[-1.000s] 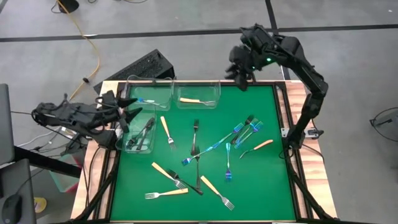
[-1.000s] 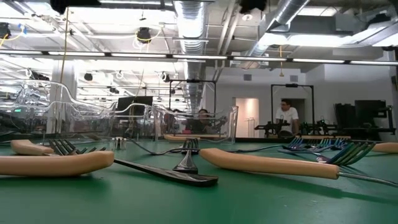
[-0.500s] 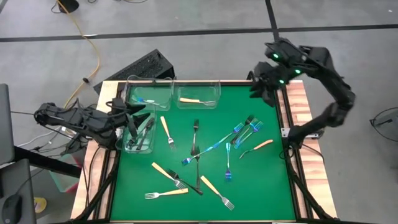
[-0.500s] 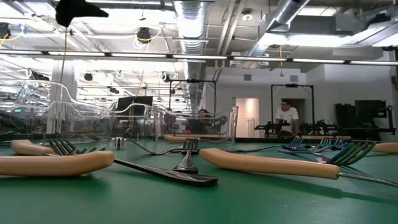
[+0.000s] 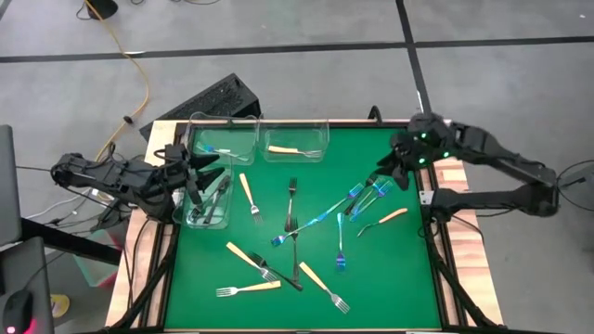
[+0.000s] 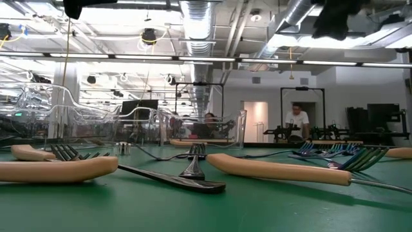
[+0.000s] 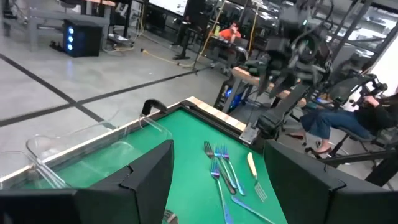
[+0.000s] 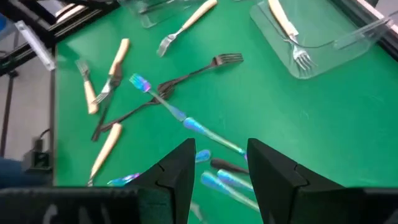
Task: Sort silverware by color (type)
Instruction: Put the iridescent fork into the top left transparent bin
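The right hand (image 5: 388, 176), fingers apart and empty, hovers over the cluster of blue forks (image 5: 367, 197) at three o'clock on the bench (image 5: 371, 278). Best drop onto one handle only (they overlap). At nine o'clock the left hand (image 5: 198, 172) waits open over the bin (image 5: 206, 206).

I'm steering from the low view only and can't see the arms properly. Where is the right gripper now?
Observer: The right gripper hangs open over the cluster of blue forks near the mat's right side.
Operator: And the left one?
Observer: The left gripper is open above the bin of dark forks at the mat's left edge.
Operator: Anything in the far bins?
Observer: One blue fork lies in the far-left bin, one tan-handled fork in the bin beside it.
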